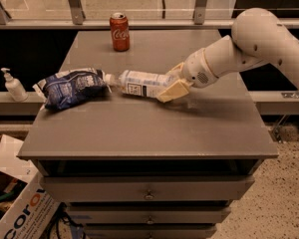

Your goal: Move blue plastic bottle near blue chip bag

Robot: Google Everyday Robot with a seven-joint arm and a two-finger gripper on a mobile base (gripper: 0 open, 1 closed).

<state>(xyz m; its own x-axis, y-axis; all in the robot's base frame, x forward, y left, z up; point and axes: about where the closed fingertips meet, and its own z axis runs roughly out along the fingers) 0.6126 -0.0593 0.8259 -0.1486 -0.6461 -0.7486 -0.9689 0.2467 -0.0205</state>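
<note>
Grey desk (139, 133) with drawers, can (120, 31) at the far edge. Bottle (139, 83) lies on its side, cap just beside bag (72, 87) at left. Tool (169, 81) opening around the bottle's right end, so the cap end leads toward the bag. Looks ready for release.

gripper (168, 85): right of the table's (154, 128) centre, fingers opening around the bottle's base end
blue plastic bottle (138, 83): lying on its side, white cap at the bag's right edge
blue chip bag (72, 87): flat on the table's left part
red can (120, 31): 1, upright near the far edge, well apart
pump dispenser (12, 85): on the ledge left of the table
</note>
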